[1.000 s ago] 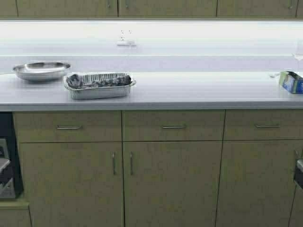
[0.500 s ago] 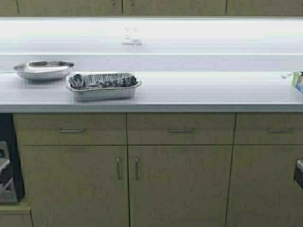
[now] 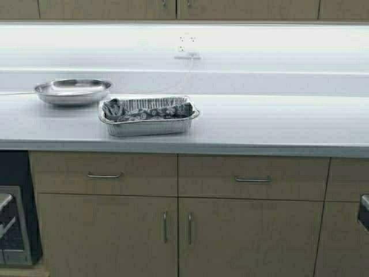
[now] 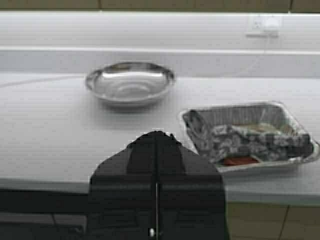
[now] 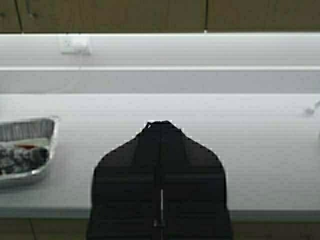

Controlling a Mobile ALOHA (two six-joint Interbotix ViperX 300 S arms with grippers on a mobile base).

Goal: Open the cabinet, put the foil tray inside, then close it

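Observation:
The foil tray [image 3: 149, 115] sits on the white counter [image 3: 259, 124], left of centre, with dark crumpled contents inside. It also shows in the left wrist view [image 4: 250, 135] and at the edge of the right wrist view [image 5: 25, 145]. The cabinet [image 3: 115, 8] shows only as the bottom strip of its shut doors along the top, with two small handles near the middle. My left gripper [image 4: 157, 134] is shut and empty, short of the counter's front edge, beside the tray. My right gripper [image 5: 160, 123] is shut and empty, facing bare counter. Neither gripper shows in the high view.
A round steel bowl [image 3: 72, 91] stands behind and left of the tray. A wall socket [image 3: 187, 46] with a cord is on the back wall. Base cabinets with drawers [image 3: 248, 179] fill the space below. A black appliance [image 3: 11, 213] stands at the lower left.
The robot has moved: the whole scene has shifted right and lower in the high view, and the blue box at the counter's right end has left the view. The tray and bowl stay put on the counter.

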